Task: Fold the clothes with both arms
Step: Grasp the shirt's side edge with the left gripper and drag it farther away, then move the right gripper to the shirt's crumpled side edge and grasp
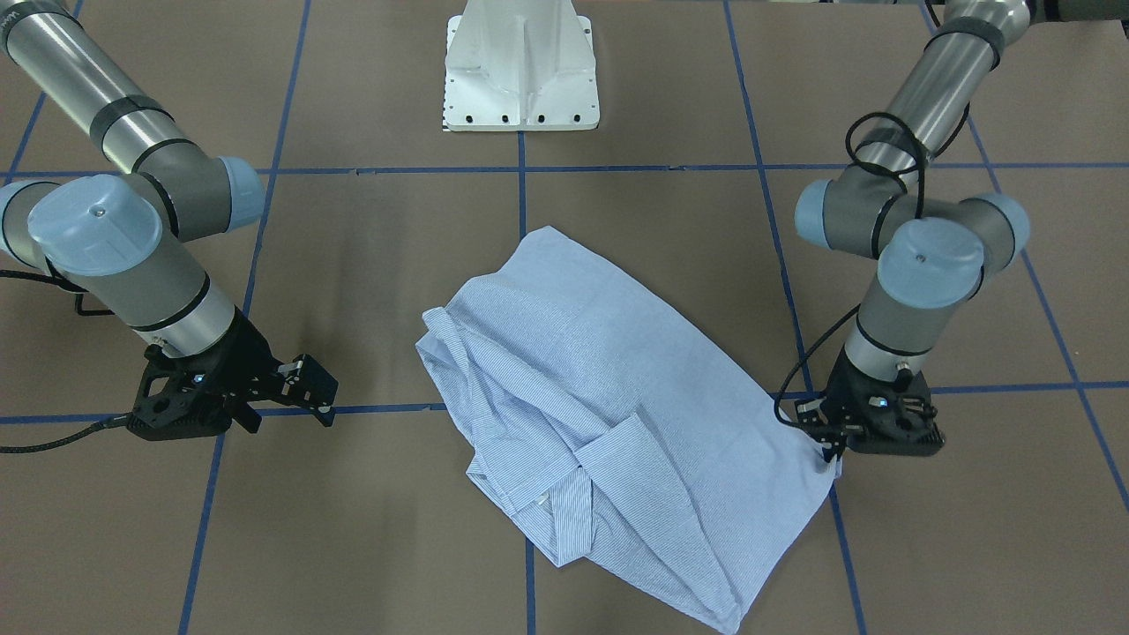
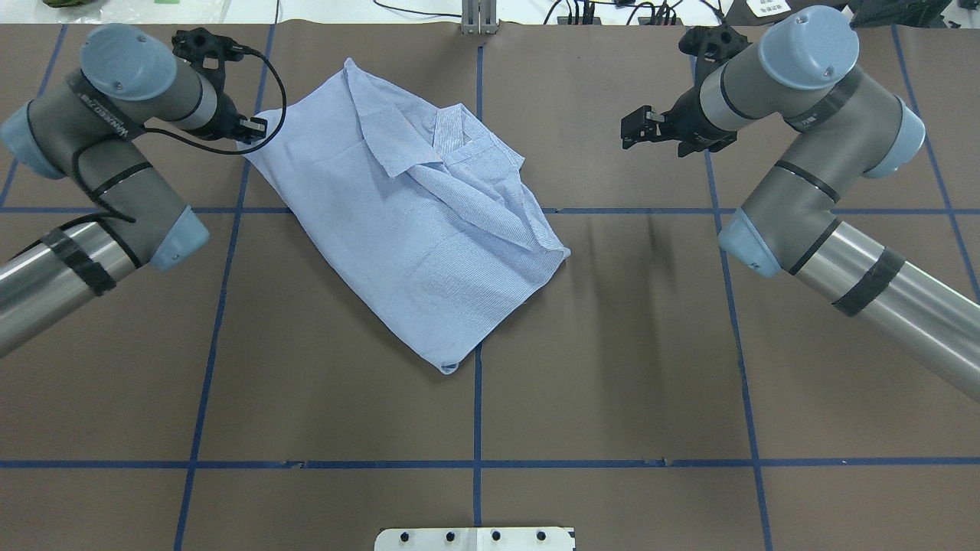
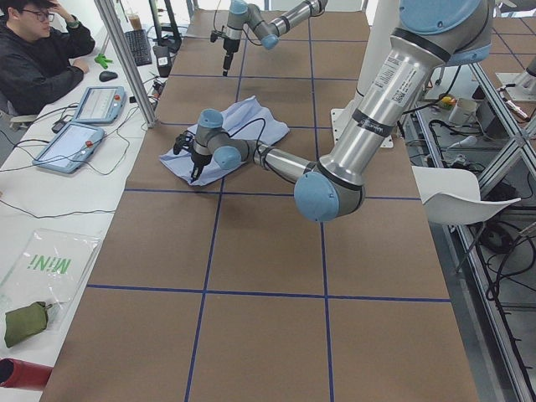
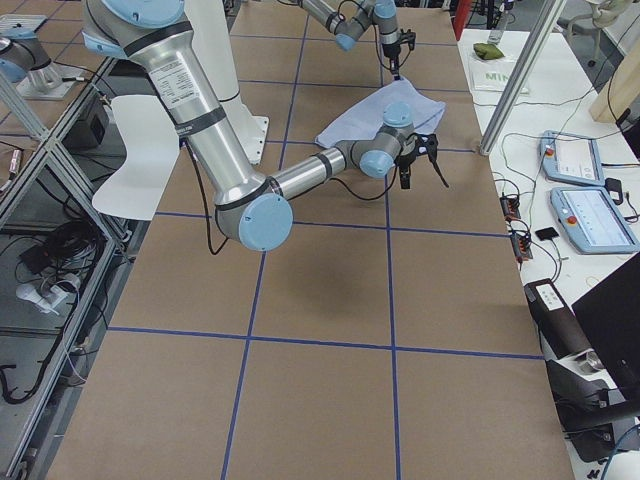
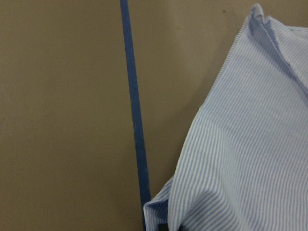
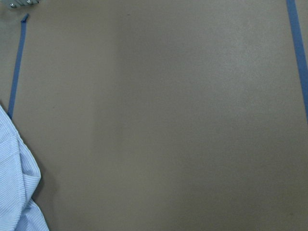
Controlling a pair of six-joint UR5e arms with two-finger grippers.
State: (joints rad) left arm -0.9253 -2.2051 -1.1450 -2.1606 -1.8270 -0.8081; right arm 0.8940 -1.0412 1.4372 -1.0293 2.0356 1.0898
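Overhead exterior view: the shirt (image 2: 398, 229) lies rumpled and partly folded on the brown table (image 2: 612, 344). It is on the far half, mostly left of the middle tape line (image 2: 476, 398), with its collar (image 2: 452, 130) toward the far edge. My left gripper (image 2: 255, 126) sits at the shirt's far left corner, fingers pinched on the cloth there. The left wrist view shows striped fabric bunched at its bottom edge. My right gripper (image 2: 647, 136) hangs over bare table on the far right, well apart from the shirt, jaws spread and holding nothing.
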